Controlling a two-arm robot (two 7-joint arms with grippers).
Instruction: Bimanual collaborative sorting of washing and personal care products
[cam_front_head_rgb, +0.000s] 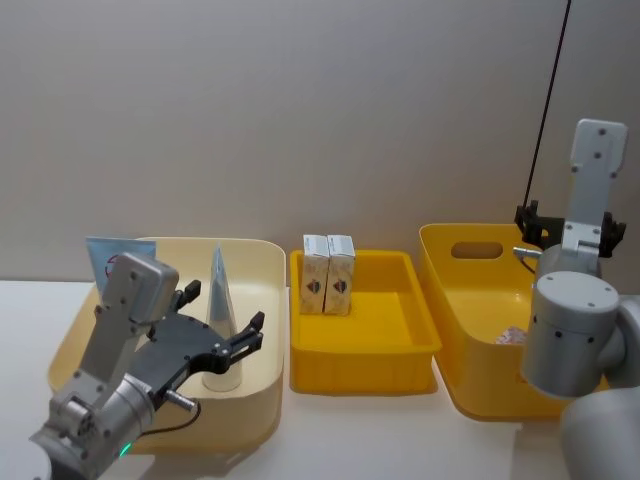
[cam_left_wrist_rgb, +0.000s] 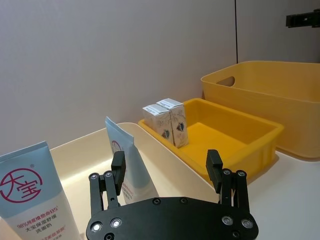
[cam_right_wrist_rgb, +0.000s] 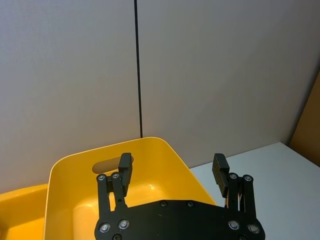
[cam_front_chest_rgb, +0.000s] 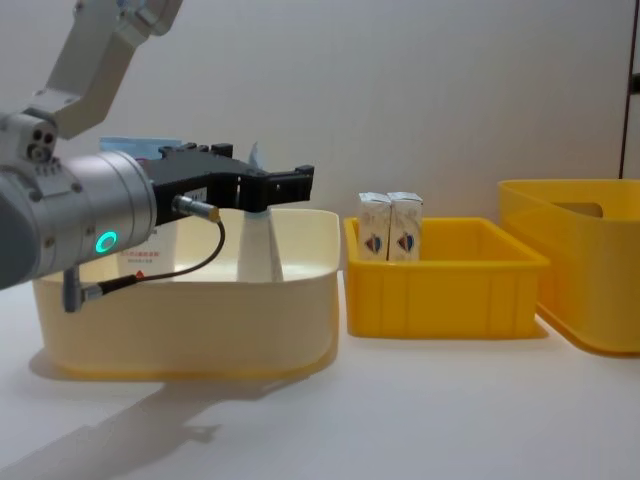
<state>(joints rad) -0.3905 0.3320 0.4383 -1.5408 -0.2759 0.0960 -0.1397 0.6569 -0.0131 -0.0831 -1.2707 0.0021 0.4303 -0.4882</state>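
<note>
Head view, stock as it stands.

1. Deep yellow bin (cam_front_head_rgb: 470, 345), right end of the table. My right gripper (cam_right_wrist_rgb: 172, 167) hangs above it, jaws spread wide, holding nothing.
2. Cream bin (cam_front_head_rgb: 262, 395), left end. My left gripper (cam_front_head_rgb: 222, 312) hangs over it, jaws also wide and empty.
3. Shallow yellow tray (cam_front_head_rgb: 360, 375), between the two bins.
4. Squeeze tubes, two, both in the cream bin. The upright tube (cam_front_head_rgb: 220, 295) stands mid-bin with its flat end up, just beside one of my left fingers; I cannot tell whether they touch. The logo tube (cam_front_head_rgb: 108, 258), with a red circle, stands at the far left corner.
5. Small cartons (cam_front_head_rgb: 328, 275), two, with shield emblems. They stand side by side, touching, in the tray's far left corner.
</note>
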